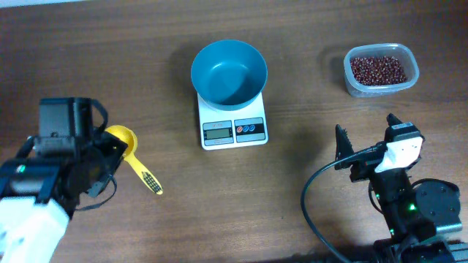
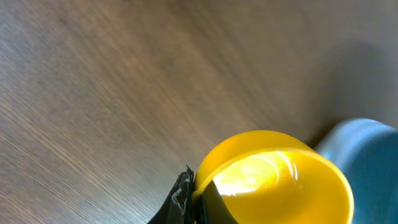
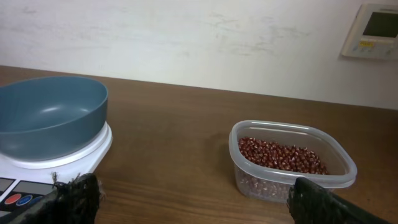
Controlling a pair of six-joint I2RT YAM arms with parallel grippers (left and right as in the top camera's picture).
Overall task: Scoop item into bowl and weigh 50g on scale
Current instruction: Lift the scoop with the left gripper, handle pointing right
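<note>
My scoop (image 2: 273, 180) is glossy yellow plastic. The bench (image 1: 110, 58) is matt grained wood, the bowl (image 1: 252, 62) smooth plastic.

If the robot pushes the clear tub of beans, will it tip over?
Probably not: the clear tub is low and wide, so it should slide rather than tip. The beans lie loose inside, so they would likely shift.

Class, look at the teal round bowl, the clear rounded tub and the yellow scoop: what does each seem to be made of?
Teal round bowl: likely plastic with a smooth satin finish; soft highlights show inside.
Clear rounded tub: probably transparent plastic; the reddish-brown beans show through its thin wall.
Yellow round-cupped scoop: glossy plastic, it seems; bright reflections sit in its cup.
</note>
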